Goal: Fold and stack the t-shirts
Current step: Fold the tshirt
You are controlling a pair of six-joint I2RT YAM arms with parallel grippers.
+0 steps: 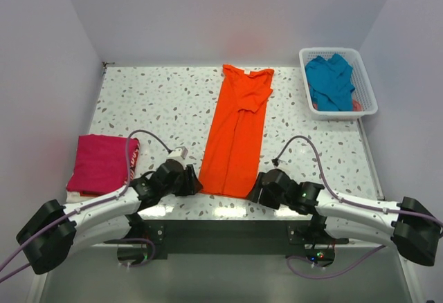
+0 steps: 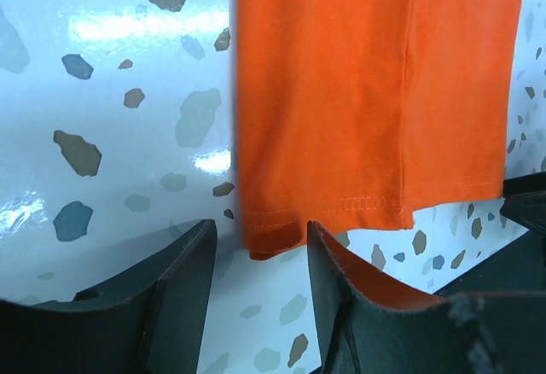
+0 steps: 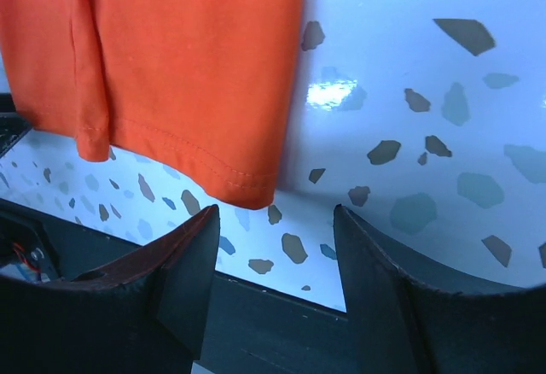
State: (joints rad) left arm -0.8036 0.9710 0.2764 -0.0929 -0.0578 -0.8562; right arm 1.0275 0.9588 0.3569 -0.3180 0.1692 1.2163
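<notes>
T-shirts: three counted. One teal t-shirt point(image 1: 331, 81) lay inside the white basket point(image 1: 339, 113), one orange t-shirt point(image 1: 235, 137) lay spread out left of the basket, and one magenta t-shirt point(image 1: 102, 163) sat folded far left of it. One scrap of red cloth point(image 1: 357, 104) showed in the basket under the teal; kind not made out. Baskets: one. Grippers: two, nearer the camera than the basket — left gripper point(image 1: 198, 185), right gripper point(image 1: 253, 194).

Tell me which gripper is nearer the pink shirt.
Left. The left gripper sits just right of the pink shirt, at the orange shirt's near-left corner; the right gripper is farther, at its near-right corner.
</notes>
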